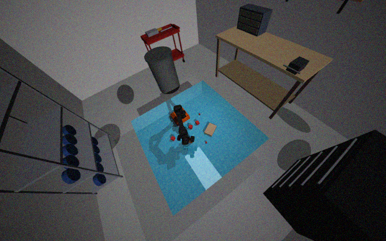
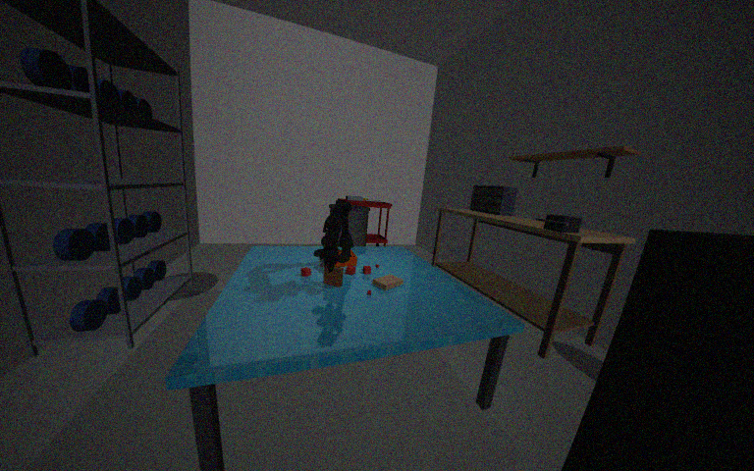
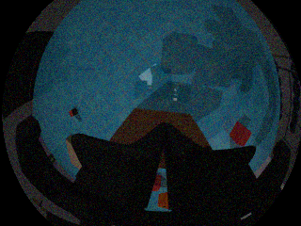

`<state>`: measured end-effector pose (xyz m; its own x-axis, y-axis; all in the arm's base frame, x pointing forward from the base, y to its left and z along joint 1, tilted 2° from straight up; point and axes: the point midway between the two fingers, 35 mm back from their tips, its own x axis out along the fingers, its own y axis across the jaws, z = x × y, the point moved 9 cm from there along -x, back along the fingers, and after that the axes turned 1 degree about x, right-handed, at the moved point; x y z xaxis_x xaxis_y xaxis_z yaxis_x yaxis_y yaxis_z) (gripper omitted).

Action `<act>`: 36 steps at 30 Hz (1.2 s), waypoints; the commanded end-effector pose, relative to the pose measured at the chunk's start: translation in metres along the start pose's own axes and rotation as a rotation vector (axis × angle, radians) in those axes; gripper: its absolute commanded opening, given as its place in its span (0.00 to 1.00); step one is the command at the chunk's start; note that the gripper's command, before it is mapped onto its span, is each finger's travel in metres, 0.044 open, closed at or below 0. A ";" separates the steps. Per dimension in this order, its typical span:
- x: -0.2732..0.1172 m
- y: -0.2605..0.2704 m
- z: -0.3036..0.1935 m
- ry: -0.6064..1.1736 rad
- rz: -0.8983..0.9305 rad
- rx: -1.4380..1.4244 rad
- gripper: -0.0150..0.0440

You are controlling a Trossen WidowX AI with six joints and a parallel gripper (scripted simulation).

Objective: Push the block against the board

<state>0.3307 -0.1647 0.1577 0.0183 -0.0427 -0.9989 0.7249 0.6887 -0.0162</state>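
The square block is brown and stands upright on the blue table. It is mostly hidden under the arm in the top view. The board is flat and tan and lies to the right of the block, with a wide gap between them. Its edge also shows at the left of the wrist view. My gripper is shut and empty, pointing down close over the block's top. I cannot tell whether it touches the block.
A red cube lies left of the block. Two more red cubes lie between the orange base and the board. A tiny red cube lies in front of the board.
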 end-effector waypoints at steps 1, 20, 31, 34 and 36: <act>0.000 0.001 -0.006 0.002 0.002 0.002 0.25; 0.001 0.000 -0.035 0.005 0.002 0.001 0.25; 0.002 0.000 -0.043 0.006 0.002 0.001 0.25; 0.001 0.000 -0.038 0.005 0.002 0.001 0.25; 0.001 0.000 -0.035 0.005 0.002 0.001 0.25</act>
<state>0.3041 -0.1364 0.1555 0.0173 -0.0412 -0.9990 0.7256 0.6879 -0.0157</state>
